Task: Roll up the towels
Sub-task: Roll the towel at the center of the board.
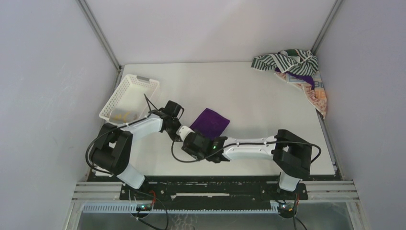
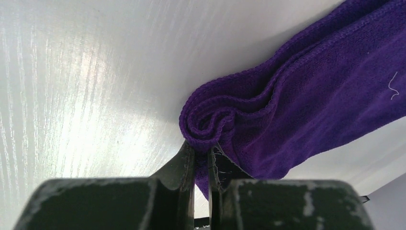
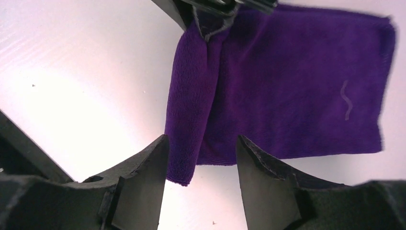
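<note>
Purple cloth being worked: the purple towel [image 1: 210, 122] lies on the white surface [image 1: 258, 91] with one short edge curled over into a first narrow turn.
Left gripper [image 2: 201, 154]: nearly closed, pinching one end of that curled edge of the purple towel, probably to keep the turn from springing flat.
Right gripper [image 3: 201, 143]: jaws apart and holding nothing, set either side of the other end of the curled edge, so it looks ready to take hold there and help the roll along evenly.
Basket [image 1: 129, 96]: white plastic lattice, to the left of the purple towel and a little farther back, likely the place for finished rolls.
Waiting cloths: a striped towel [image 1: 287, 60] and a patterned towel [image 1: 317, 98] are heaped well apart from the purple towel, far back on its right, not yet rolled.
Writing: none can be read. A pale thread [image 3: 345, 100] on the purple towel is lint, not lettering. Marks on the patterned towel are too small to make out.
</note>
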Controlling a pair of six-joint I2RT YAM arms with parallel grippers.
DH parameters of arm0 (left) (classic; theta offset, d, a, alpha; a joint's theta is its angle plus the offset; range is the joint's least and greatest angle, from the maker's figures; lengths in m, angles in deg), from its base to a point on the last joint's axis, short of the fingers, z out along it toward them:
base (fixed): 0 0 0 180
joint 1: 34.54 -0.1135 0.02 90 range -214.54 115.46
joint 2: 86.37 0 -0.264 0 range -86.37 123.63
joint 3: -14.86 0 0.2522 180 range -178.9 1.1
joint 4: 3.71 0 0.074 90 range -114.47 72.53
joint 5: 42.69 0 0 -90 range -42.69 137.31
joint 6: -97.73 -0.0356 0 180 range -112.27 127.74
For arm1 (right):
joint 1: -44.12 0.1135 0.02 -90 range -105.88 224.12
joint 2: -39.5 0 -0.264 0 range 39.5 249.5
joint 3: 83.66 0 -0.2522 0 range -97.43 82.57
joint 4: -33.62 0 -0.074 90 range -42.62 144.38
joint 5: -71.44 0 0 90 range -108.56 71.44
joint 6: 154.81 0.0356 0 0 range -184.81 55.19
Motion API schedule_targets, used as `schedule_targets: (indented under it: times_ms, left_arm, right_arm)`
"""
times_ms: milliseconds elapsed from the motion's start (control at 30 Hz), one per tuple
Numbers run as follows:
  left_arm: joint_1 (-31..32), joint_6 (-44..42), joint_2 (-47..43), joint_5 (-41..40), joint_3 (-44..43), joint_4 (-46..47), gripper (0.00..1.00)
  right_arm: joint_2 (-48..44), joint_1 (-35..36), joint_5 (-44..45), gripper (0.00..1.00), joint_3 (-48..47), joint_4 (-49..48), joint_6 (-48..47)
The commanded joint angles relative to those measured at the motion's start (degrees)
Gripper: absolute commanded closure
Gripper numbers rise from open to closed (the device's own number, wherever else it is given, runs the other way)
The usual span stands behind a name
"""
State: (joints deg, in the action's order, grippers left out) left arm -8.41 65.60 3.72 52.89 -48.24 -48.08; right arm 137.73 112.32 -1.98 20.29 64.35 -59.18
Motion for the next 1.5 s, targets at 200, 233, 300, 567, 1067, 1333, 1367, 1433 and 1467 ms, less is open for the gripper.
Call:
schedule_targets:
  times_ms: [200,233,300,567,1067,1333,1367,1433,1467]
  left_arm:
    - [0.2,-3.2,2.5,-0.1,-3.9,-5.5,0.91]
    - [0.2,-3.3,2.5,-0.1,-4.0,-5.7,0.91]
    - [0.2,-3.4,2.6,-0.2,-4.1,-5.8,0.91]
    - [0.2,-3.5,3.4,0.3,-4.2,-5.4,0.90]
    - [-2.9,-0.3,-6.3,0.1,-3.3,-1.6,0.46]
    - [-4.7,0.4,-17.0,-0.9,-0.1,2.7,0.33]
    - [-4.6,0.8,-17.3,-0.5,1.0,3.7,0.33]
    - [-4.6,1.9,-17.6,0.6,3.8,6.0,0.33]
    - [-4.4,2.5,-17.6,1.3,5.2,7.5,0.33]
  right_arm:
    - [5.4,8.6,18.0,0.47,-3.0,-4.0,-7.1]
    - [6.5,9.2,18.5,0.47,-3.4,-4.0,-7.6]
    - [9.0,10.3,19.1,0.47,-4.1,-4.0,-8.3]
    - [15.1,10.9,21.3,0.56,-7.1,-1.2,-9.2]
    - [7.4,-6.6,-19.4,1.00,-1.2,-1.4,1.9]
    - [12.4,-24.3,-62.7,1.00,2.8,-14.4,14.5]
    - [13.5,-25.7,-66.2,1.00,3.7,-17.6,17.2]
    - [15.6,-28.1,-71.8,1.00,6.1,-25.4,23.1]
    - [16.6,-29.3,-73.4,1.00,7.3,-28.8,26.0]
